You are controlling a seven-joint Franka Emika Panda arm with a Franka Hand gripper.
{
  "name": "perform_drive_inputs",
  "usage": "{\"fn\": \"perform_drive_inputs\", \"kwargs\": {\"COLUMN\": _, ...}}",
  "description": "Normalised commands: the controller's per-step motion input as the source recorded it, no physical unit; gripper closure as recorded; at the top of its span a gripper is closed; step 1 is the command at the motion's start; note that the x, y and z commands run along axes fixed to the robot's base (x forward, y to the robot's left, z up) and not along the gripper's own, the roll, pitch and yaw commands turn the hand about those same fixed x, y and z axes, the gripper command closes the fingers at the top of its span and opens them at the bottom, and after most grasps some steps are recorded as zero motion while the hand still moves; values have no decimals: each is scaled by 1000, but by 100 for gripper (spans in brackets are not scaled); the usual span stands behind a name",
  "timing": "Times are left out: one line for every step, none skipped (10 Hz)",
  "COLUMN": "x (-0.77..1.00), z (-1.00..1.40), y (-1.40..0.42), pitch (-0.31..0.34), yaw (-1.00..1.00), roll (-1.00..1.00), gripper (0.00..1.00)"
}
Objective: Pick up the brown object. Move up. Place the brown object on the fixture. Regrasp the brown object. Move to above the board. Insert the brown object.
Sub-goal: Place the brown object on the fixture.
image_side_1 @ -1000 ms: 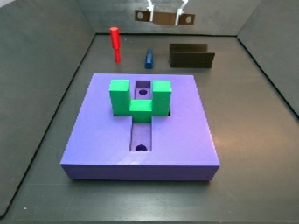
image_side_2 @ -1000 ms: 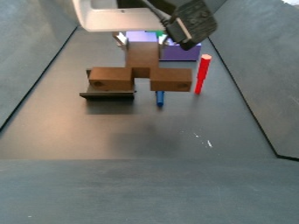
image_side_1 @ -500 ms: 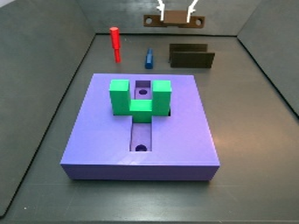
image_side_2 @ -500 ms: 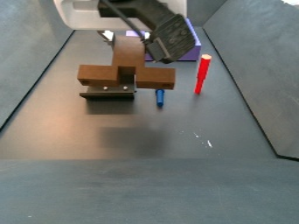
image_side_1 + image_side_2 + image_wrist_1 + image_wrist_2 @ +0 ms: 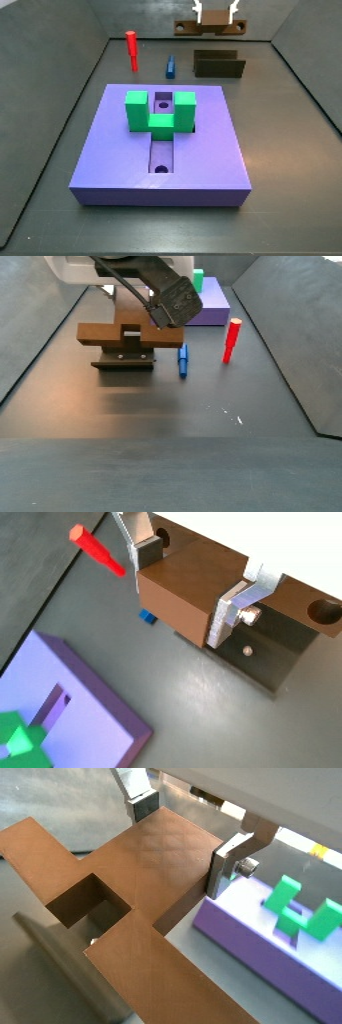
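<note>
Gripper clamped on the brown object directly over the fixture, board well apart

I see the board (image 5: 160,140) lying flat, its slot running lengthwise, green block (image 5: 160,110) on top. The brown object (image 5: 114,334) is held tilted, long axis crosswise to the fingers (image 5: 238,607), its hole end (image 5: 325,611) past them, well above the fixture (image 5: 123,360); no contact yet. The gripper (image 5: 191,580) grips it at the mid-section and the arm hides part of the bar. Red peg (image 5: 231,340) stands and blue peg (image 5: 183,358) lies near. No legible markings
</note>
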Motion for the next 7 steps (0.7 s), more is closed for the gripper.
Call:
{"fn": "perform_drive_inputs", "kwargs": {"x": 706, "z": -11, "y": -100, "pitch": 0, "yaw": 0, "roll": -626, "gripper": 100}}
{"fn": "perform_drive_inputs", "kwargs": {"x": 851, "z": -74, "y": -186, "pitch": 0, "yaw": -11, "roll": -566, "gripper": 100}}
{"fn": "perform_drive_inputs", "kwargs": {"x": 880, "z": -89, "y": -209, "pitch": 0, "yaw": -77, "roll": -551, "gripper": 100}}
{"fn": "perform_drive_inputs", "kwargs": {"x": 871, "z": -109, "y": -220, "pitch": 0, "yaw": -54, "roll": -457, "gripper": 100}}
{"fn": "perform_drive_inputs", "kwargs": {"x": 846, "z": -109, "y": -194, "pitch": 0, "yaw": -77, "roll": -371, "gripper": 100}}
{"fn": "perform_drive_inputs", "kwargs": {"x": 603, "z": -289, "y": 0, "pitch": -6, "yaw": -74, "roll": -300, "gripper": 100}}
{"fn": "perform_drive_inputs", "kwargs": {"x": 449, "z": -411, "y": 0, "pitch": 0, "yaw": 0, "roll": -329, "gripper": 100}}
